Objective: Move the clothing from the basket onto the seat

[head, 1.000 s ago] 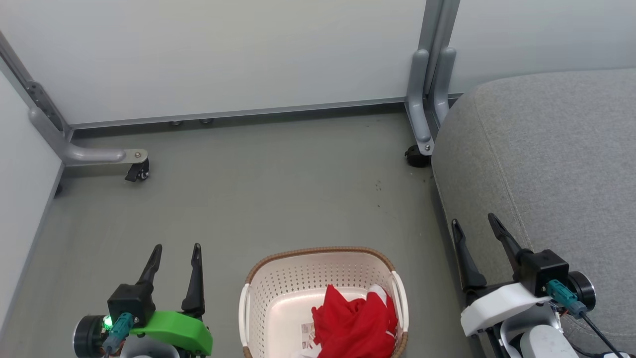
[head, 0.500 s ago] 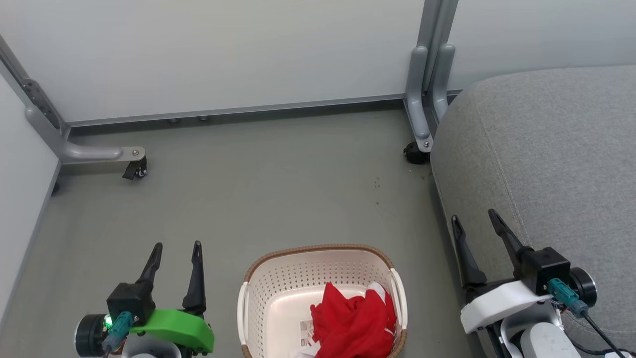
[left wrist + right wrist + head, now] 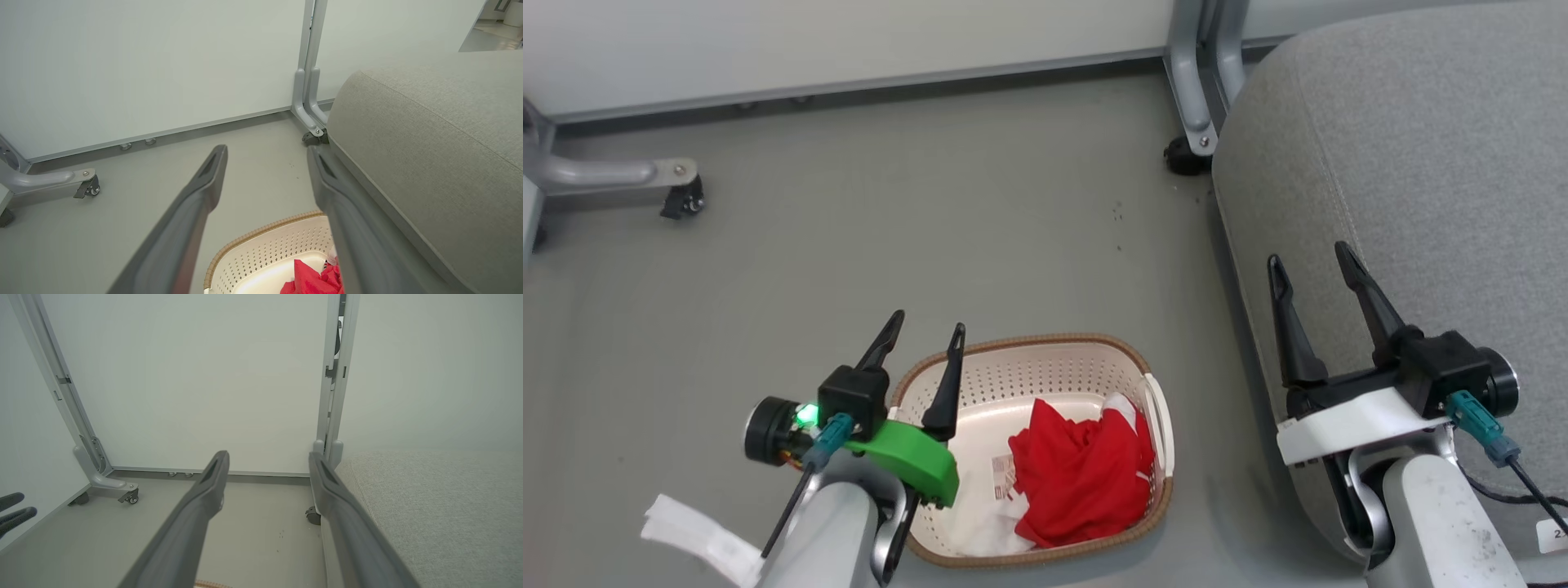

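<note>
Left gripper (image 3: pixel 926 325), jaws apart, near cream perforated plastic basket (image 3: pixel 1029 339), at its brown rim; right gripper (image 3: pixel 1307 255) likewise apart. Risk: descent clips rim, missing crumpled red clothing (image 3: pixel 1078 474).

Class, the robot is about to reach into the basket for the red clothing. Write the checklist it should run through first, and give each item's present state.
1. Jaws of the left gripper apart and empty: ok.
2. Jaws of the right gripper apart and empty: ok.
3. The clothing lies in the basket, uncovered from above: ok.
4. The left gripper is lined up over the clothing: not ok. In the head view it shows at the basket's left rim, while the red heap lies toward the right wall.
5. The seat stands right of the basket with grey surface showing: ok.
6. Whether the garments are tangled together: cannot tell.
</note>
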Robot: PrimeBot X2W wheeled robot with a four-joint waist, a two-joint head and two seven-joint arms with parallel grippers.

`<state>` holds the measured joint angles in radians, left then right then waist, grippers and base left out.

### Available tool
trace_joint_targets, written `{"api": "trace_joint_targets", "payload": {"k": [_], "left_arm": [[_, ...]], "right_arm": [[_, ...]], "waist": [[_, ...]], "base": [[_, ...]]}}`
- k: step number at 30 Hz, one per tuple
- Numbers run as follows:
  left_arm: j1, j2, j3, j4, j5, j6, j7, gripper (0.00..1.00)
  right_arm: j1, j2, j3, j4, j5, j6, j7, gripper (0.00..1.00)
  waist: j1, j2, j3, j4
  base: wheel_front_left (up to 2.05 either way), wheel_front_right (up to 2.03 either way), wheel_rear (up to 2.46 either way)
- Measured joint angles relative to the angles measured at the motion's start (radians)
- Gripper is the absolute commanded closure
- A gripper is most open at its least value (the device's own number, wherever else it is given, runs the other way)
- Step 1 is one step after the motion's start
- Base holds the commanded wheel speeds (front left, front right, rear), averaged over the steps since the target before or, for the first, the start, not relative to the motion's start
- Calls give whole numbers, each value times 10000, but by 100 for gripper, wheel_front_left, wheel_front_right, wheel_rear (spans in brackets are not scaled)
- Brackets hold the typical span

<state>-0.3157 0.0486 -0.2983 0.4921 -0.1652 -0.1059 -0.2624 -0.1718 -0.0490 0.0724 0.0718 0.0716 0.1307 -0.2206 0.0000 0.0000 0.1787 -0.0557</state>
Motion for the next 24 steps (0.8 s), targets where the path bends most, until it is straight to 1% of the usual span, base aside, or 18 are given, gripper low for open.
{"api": "trace_joint_targets", "payload": {"k": [4,10,13,16,19,24], "left_arm": [[-753,-6,-924,895,-2,-2,-2,0],[-1934,-19,-2800,2416,4,-132,-2,0],[-2356,-23,-3557,3087,-96,-174,-2,0],[-2760,-19,-4113,3697,-221,-178,2,0],[-3170,-19,-4472,4228,-380,-157,61,0],[-3770,-21,-4892,4938,-715,52,240,0]], "right_arm": [[-362,-2,71,-196,61,0,-69,0],[-880,-8,144,-472,295,0,-211,0],[-1124,-12,232,-558,426,0,-288,0],[-1376,-12,324,-698,579,0,-349,0],[-1620,-13,412,-830,683,0,-380,0],[-1939,-15,560,-1191,874,0,-412,0]], "waist": [[0,0,629,-222],[0,0,1727,-600],[0,0,2290,-783],[0,0,2857,-964],[0,0,3437,-1142],[1,0,4450,-1430]], "base": [[0,0,0],[0,0,0],[0,0,0],[0,0,0],[0,0,0],[0,0,0]]}}
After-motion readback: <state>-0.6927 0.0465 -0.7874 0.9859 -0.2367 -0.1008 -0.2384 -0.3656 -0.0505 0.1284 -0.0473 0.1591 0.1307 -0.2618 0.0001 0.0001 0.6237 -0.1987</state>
